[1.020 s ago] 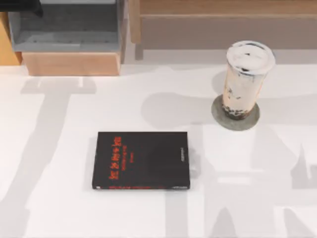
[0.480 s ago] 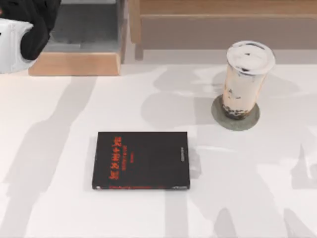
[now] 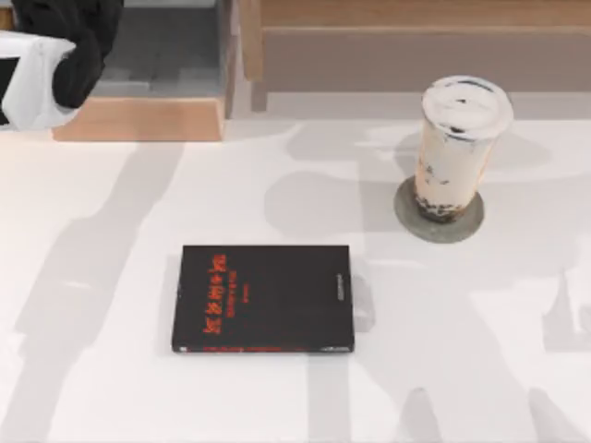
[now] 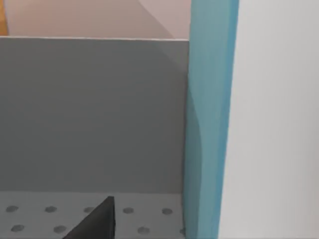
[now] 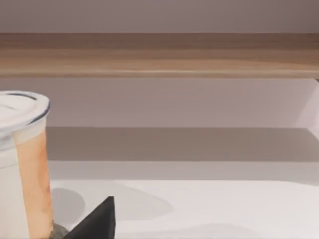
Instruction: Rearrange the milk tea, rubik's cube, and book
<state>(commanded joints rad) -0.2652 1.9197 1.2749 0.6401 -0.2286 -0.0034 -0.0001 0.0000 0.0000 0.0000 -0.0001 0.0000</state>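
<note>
Milk tea (image 3: 454, 148) stands upright on a grey coaster (image 3: 440, 218) at the table's right rear, open tabletop (image 3: 111, 277) around the black book (image 3: 264, 297) mid-table. Left arm (image 3: 55, 55) hovers at the rear-left tray (image 3: 157, 55). Left wrist view: teal panel (image 4: 207, 119) upright beside a grey wall (image 4: 94, 114). Right wrist view: cup edge-on. Finger state of either gripper: cannot tell.

The milk tea (image 5: 22, 164) stands upright on a grey coaster (image 5: 59, 232) on the white table (image 5: 224, 209). Behind it, farther off, a long wooden shelf (image 5: 159, 55) runs across.
</note>
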